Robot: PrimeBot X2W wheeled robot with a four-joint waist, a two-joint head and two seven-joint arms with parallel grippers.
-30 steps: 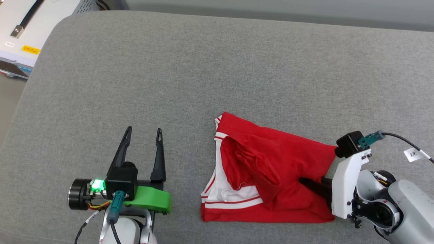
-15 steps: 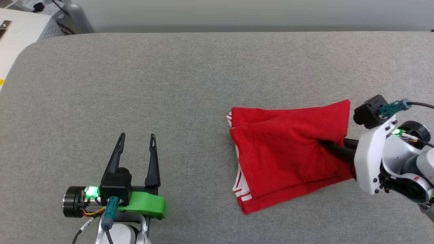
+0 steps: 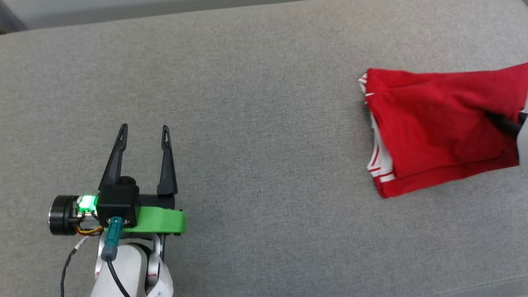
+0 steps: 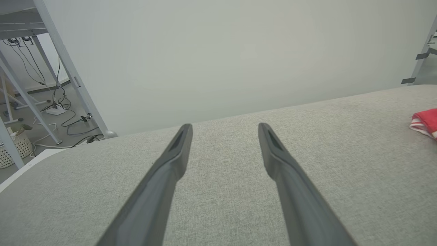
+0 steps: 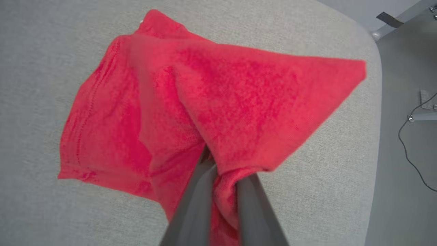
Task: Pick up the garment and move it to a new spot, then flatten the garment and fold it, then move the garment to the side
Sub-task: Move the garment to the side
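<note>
Red knit T-shirt with white striped trim (image 3: 441, 132), seemingly folded, is clamped between the dark fingers of the right gripper (image 5: 222, 165), well apart from the spread, empty fingers of the left gripper (image 3: 144, 127); set-down aside appears outstanding.

Lab: metal frame (image 4: 72, 65), floor cables (image 4: 70, 120), grey padded table (image 3: 247, 103).

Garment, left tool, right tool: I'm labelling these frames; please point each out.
garment (image 3: 433, 128): head view, middle of its red body.
left tool (image 3: 144, 127): head view, midway between its open fingertips.
right tool (image 5: 223, 171): right wrist view, midway between fingertips pinching the garment.
</note>
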